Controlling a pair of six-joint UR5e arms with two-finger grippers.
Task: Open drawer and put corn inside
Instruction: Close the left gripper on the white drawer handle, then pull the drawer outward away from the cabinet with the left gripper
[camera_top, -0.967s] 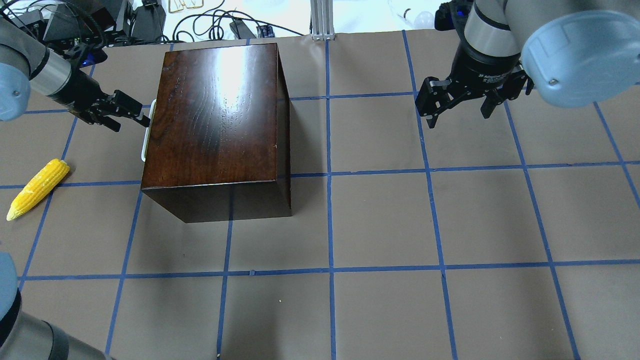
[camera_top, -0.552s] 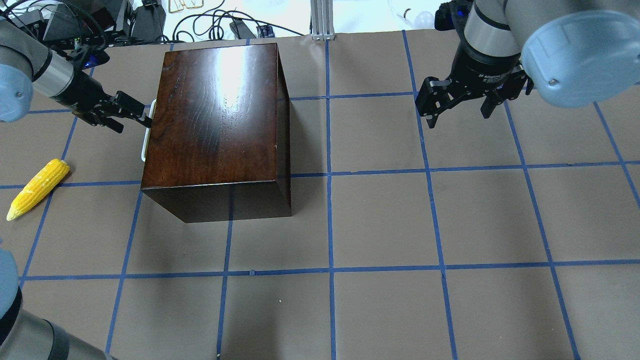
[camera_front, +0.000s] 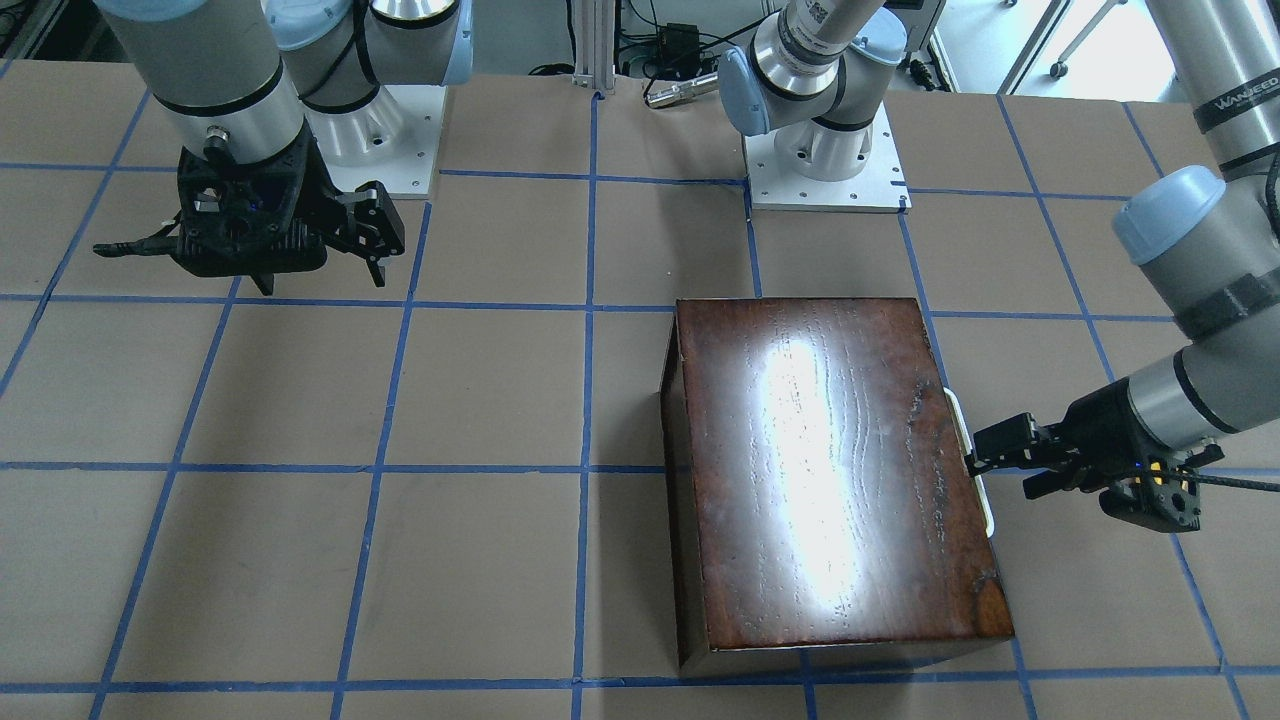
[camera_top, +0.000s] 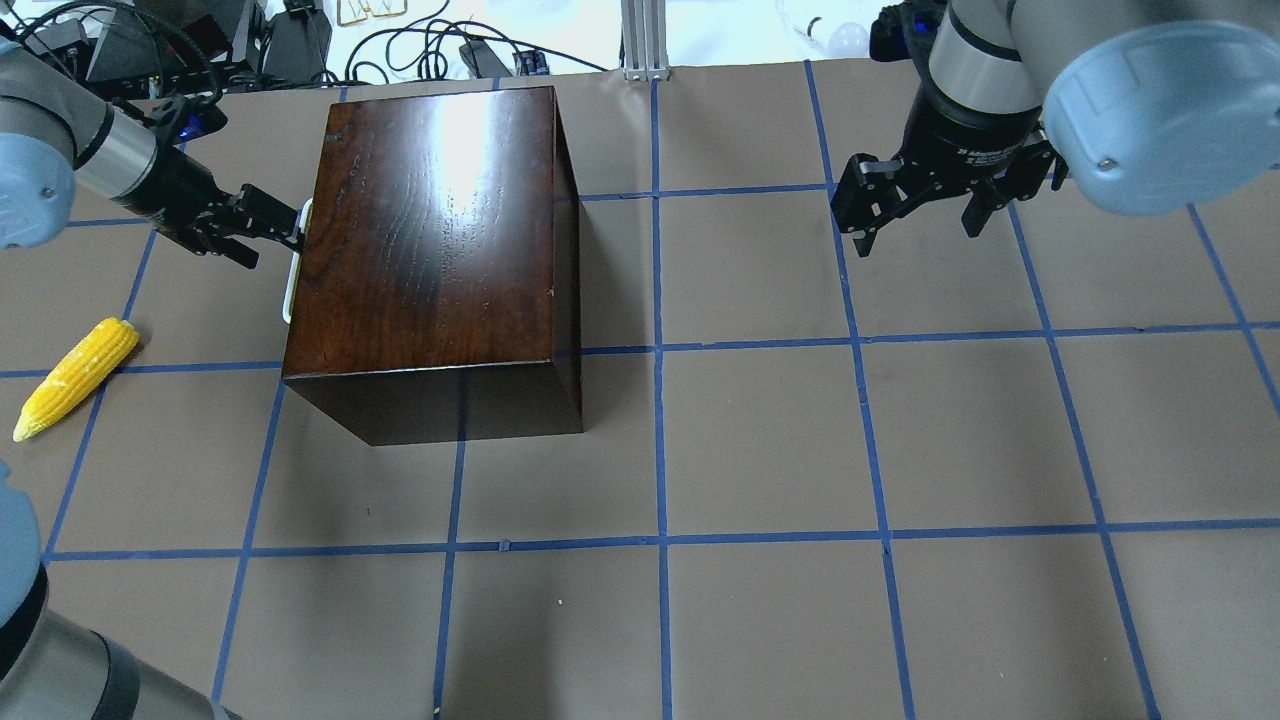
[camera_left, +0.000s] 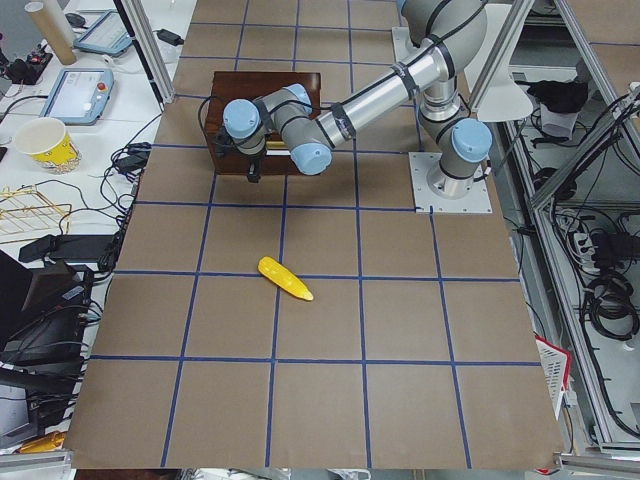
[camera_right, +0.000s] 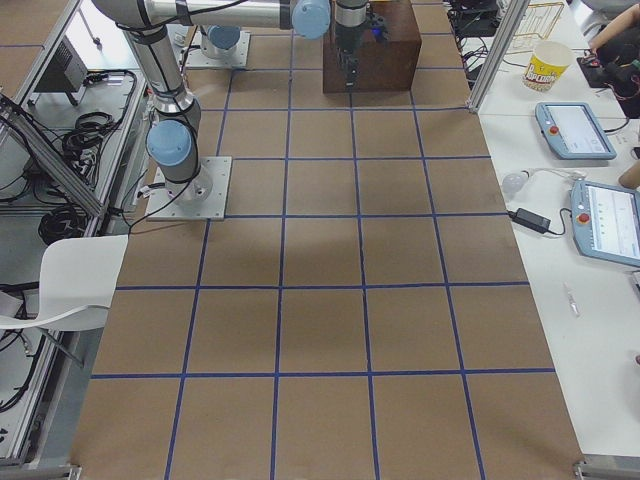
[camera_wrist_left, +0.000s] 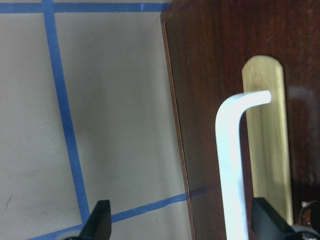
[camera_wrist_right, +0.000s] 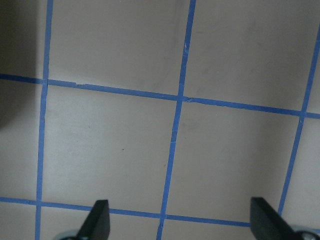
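Two fingers of the left gripper (camera_wrist_left: 182, 227) stand apart astride the white handle (camera_wrist_left: 231, 165) of the shut drawer (camera_wrist_left: 205, 90), close to the handle's middle. A grip that near the bend could slip off, and a pull might drag the unbraced box (camera_top: 430, 230) instead of sliding the drawer. The corn (camera_top: 75, 378) lies on the table (camera_top: 760, 440), well apart. The right gripper (camera_top: 920, 228) hangs open. The lettering on its wrist is too small to read.

White lettering, roughly "WANDEED", on left arm's grey tube (camera_front: 1215, 60), white print on right wrist (camera_top: 975, 140) illegible
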